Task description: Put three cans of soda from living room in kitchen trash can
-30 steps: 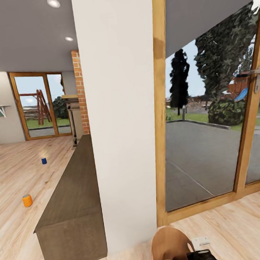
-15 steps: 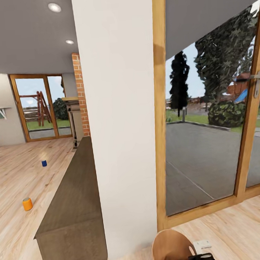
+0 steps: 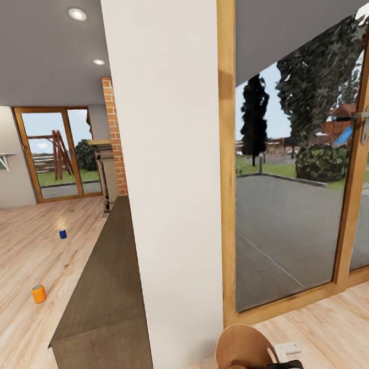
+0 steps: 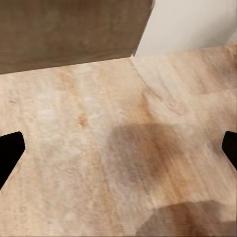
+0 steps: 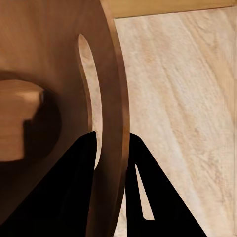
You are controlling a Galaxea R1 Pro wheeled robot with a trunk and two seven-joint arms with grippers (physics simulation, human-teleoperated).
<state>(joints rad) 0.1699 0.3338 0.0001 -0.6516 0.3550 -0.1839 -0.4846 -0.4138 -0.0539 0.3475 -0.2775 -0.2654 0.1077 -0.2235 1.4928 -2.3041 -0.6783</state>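
- Soda cans first: a small bright orange cylindrical can [image 3: 39, 294] stands upright on the pale plank floor [image 3: 24, 256] at about 9 o'clock in the head view, and a small dark blue cylindrical can [image 3: 62, 234] stands upright beyond it, near 10 o'clock.
- Both cans rest well apart from each other and well apart from the robot, each with its long axis vertical; a third can is not to be seen.
- My judgement: the cans lie forward and to the left, so the left arm is the nearer one once the base has travelled round the long dark-brown wooden cabinet [image 3: 102, 300] that runs between.
- White square pillar [image 3: 172, 169] fills the middle ahead, with a wood-framed glass door [image 3: 296, 209] at 3 o'clock and a red brick column [image 3: 114, 134] further back.
- Left gripper [image 4: 118, 153] points at bare floor, its dark fingertips [image 4: 9, 148] set wide apart with nothing between them.
- Right gripper [image 5: 111, 173] has its black fingers [image 5: 74, 197] drawn narrow on either side of the rim of a round, smooth brown wooden container [image 3: 243, 351]; they look clamped on it.
- Wood surfaces look smooth and matt; the cans look hard and slick, likely to roll if tipped.
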